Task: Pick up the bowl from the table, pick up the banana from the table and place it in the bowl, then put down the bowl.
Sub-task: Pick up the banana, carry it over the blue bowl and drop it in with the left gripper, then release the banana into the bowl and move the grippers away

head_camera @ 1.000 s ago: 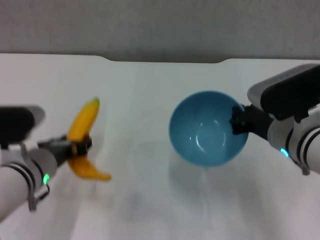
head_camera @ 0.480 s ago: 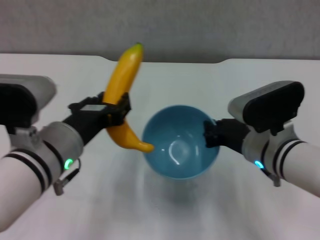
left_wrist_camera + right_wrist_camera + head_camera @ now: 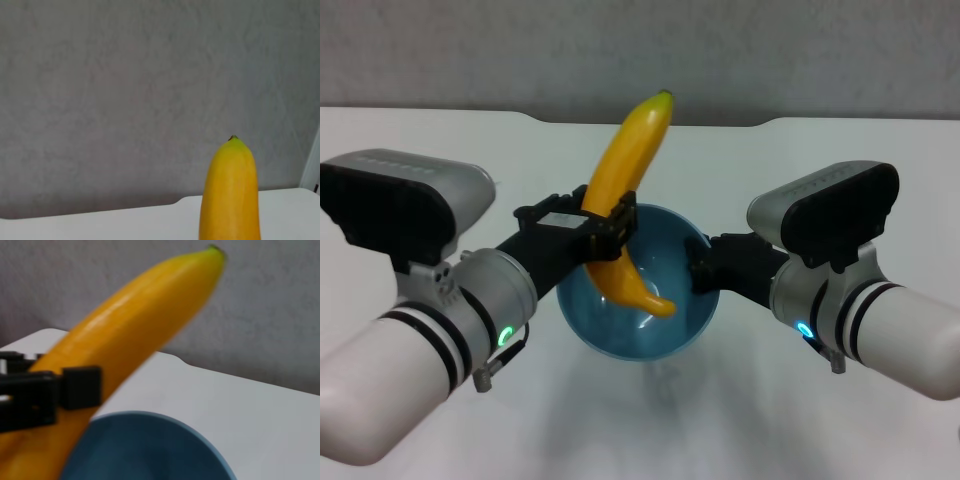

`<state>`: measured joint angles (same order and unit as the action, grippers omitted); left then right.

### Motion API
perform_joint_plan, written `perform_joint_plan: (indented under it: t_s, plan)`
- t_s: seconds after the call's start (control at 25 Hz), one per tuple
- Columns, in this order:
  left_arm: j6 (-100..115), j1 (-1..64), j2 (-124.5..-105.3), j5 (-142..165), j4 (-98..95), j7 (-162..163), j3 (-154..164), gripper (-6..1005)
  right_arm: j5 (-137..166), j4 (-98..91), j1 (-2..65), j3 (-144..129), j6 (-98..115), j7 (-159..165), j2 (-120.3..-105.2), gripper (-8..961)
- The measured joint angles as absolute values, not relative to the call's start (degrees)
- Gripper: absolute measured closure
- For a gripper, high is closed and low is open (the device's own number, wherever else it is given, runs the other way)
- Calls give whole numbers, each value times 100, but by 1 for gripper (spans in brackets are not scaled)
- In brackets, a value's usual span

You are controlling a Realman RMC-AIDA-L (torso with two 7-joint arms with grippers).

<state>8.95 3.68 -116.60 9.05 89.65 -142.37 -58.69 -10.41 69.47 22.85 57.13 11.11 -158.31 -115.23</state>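
Note:
My left gripper is shut on the yellow banana around its middle and holds it nearly upright. Its lower end hangs inside the light-blue bowl, its green tip points up. My right gripper is shut on the bowl's right rim and holds it above the white table. The left wrist view shows the banana's upper end. The right wrist view shows the banana, the left gripper's black fingers on it and the bowl's rim.
The table's far edge has a shallow notch in front of a grey wall. The bowl's shadow lies on the table below it.
My left arm has carried the banana to the right until its lower end is inside the bowl. My right arm has brought the bowl leftward and nearer to me.

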Motion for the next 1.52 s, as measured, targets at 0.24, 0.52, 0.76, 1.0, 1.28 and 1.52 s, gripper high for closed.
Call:
perform_joint_plan:
  t_s: [0.24, 0.52, 0.76, 1.0, 1.28, 1.52]
  plan:
    - [608, 442, -11666, 907, 8702, -14239, -5830, 448, -1044, 7019, 2291, 5640, 1091, -15827, -11522, 847]
    - [392, 499, -11656, 915, 8497, -14272, -5830, 440, -1047, 7034, 2293, 5627, 1073, -15827, -11522, 843]
    - [382, 464, -11663, 915, 8456, -14262, -5882, 320, -1046, 7034, 2265, 5631, 1057, -15828, -11515, 839]
    - [645, 294, -11652, 922, 8502, -14287, -6175, 143, -1057, 7035, 2316, 5719, 1384, -15829, -11501, 835]
    - [736, -178, -11656, 875, 8471, -14258, -6969, 104, -1958, 6901, 2870, 5952, 2122, -16110, -11447, 830]
    - [738, -389, -11653, 870, 8451, -14248, -7291, 103, -3363, 6629, 3268, 6508, 2692, -17170, -11416, 826]
